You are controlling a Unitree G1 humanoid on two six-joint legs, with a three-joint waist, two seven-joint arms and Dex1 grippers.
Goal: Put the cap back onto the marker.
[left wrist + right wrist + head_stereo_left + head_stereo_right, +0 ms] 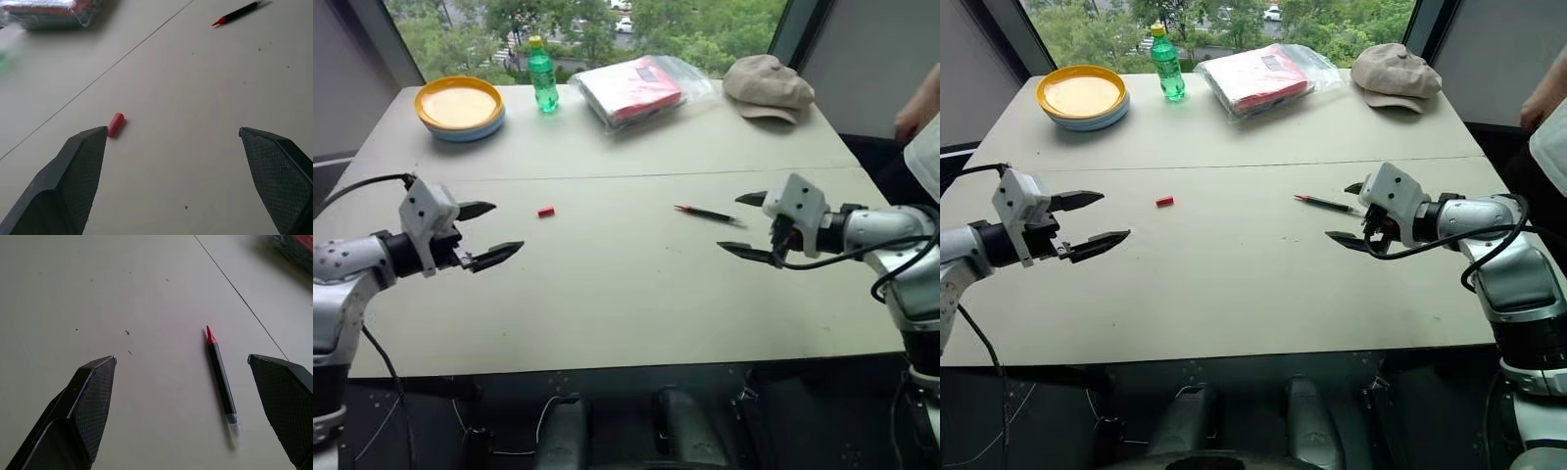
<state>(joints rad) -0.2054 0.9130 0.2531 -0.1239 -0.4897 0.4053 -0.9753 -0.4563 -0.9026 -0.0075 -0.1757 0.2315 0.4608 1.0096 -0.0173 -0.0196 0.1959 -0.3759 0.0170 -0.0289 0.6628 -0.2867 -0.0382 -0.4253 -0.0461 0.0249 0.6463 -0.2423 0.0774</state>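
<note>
Setting: pale tabletop (636, 294) under a window with trees outside; yellow plate (458, 104) on a blue one at 11 o'clock, green bottle (542, 76) beside it, bagged red packet (636, 90) at 12, tan hat (769, 86) at 1; person's arm at 2, off the right edge.
Head views: left gripper (487, 233) at 9 o'clock, right gripper (747, 225) at 3, both above the tabletop, jaws spread wide, holding nothing. Cap (545, 211) lying just past the left gripper; marker (707, 213) near the right gripper, red tip toward the cap; the two well apart.
Left wrist view: cap (116, 124) close by one fingertip, untouched; marker (237, 13) far off toward 1 o'clock.
Right wrist view: marker (221, 378) flat between the spread jaws, nearer one finger.
Risk: cap likely to roll or flick away if a fingertip nudges it off-centre; thin marker apt to pivot or slip in a skewed pinch, spoiling alignment.
Count: one cap, one marker, two grippers, one bottle, two plates, one packet, one hat.
</note>
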